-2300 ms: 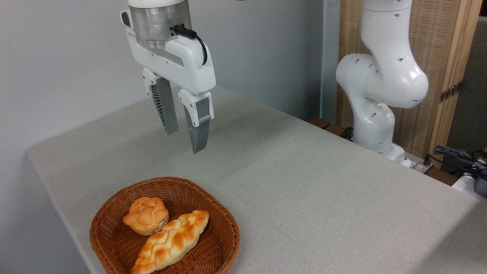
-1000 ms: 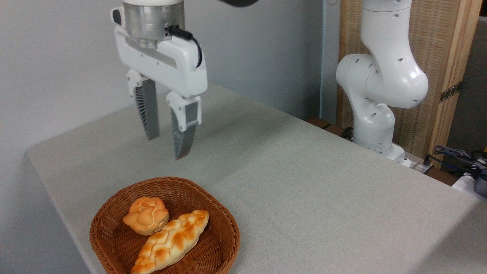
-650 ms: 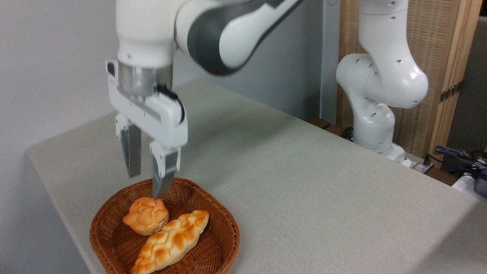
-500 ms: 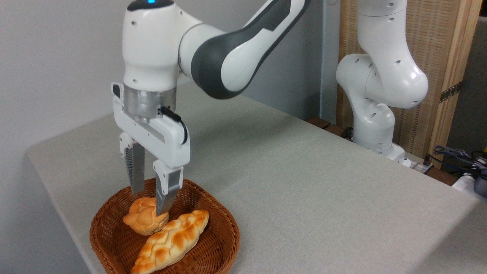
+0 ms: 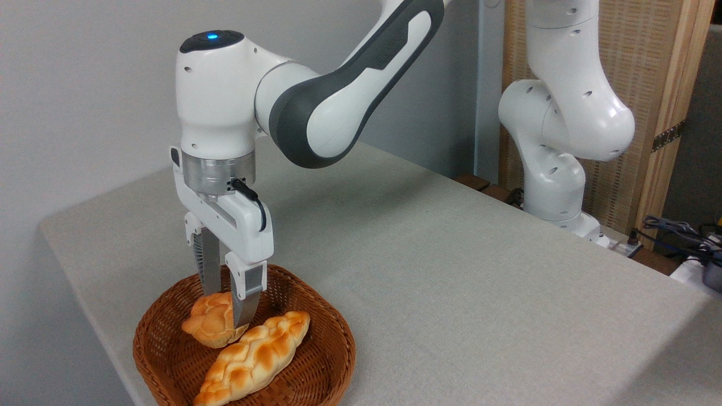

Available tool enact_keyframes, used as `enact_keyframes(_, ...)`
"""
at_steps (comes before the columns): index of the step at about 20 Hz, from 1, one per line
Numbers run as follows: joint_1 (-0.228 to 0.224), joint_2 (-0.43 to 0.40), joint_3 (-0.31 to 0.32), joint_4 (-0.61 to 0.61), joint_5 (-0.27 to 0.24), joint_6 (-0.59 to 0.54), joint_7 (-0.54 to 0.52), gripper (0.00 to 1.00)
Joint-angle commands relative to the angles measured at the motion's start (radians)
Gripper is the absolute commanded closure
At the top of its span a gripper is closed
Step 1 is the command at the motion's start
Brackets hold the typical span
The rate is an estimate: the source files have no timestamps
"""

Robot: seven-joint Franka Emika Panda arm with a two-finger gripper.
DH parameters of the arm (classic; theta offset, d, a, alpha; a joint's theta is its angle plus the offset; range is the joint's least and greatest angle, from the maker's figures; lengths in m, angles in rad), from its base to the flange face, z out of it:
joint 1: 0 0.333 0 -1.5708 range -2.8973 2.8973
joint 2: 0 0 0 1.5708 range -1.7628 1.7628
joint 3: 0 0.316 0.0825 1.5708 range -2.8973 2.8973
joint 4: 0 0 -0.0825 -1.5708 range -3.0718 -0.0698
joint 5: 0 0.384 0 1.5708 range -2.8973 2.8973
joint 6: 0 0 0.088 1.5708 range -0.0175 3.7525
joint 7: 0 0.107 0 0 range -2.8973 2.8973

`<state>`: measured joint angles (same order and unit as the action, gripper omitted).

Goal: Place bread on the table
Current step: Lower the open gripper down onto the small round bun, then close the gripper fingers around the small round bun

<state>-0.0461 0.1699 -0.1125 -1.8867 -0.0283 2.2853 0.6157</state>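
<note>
While my arm reaches down from above, my gripper (image 5: 225, 307) points straight down into the wicker basket (image 5: 316, 361) at the near left corner of the table (image 5: 451, 270). My 2 fingers (image 5: 243, 296) straddle the bread (image 5: 210, 321), 1 behind its top and 1 in front of its right side, both still wide open; they are not clenched on the bun, and the far one is partly hidden. It sits in the basket, just beside the long braided loaf (image 5: 254, 358). My base (image 5: 555, 169) stands at the far right edge.
</note>
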Motion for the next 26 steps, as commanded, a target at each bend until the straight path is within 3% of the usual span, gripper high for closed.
enact_keyframes(1,0.000,0.016,-0.012,-0.009,0.019,0.052,-0.008,0.02)
enact_keyframes(5,0.002,0.017,-0.013,-0.011,0.034,0.063,-0.002,0.44)
enact_keyframes(7,0.002,0.017,-0.013,-0.012,0.045,0.063,-0.001,0.52)
enact_keyframes(15,0.002,0.017,-0.013,-0.012,0.045,0.062,-0.002,0.57)
enact_keyframes(26,0.002,0.013,-0.013,-0.011,0.044,0.051,-0.004,0.57)
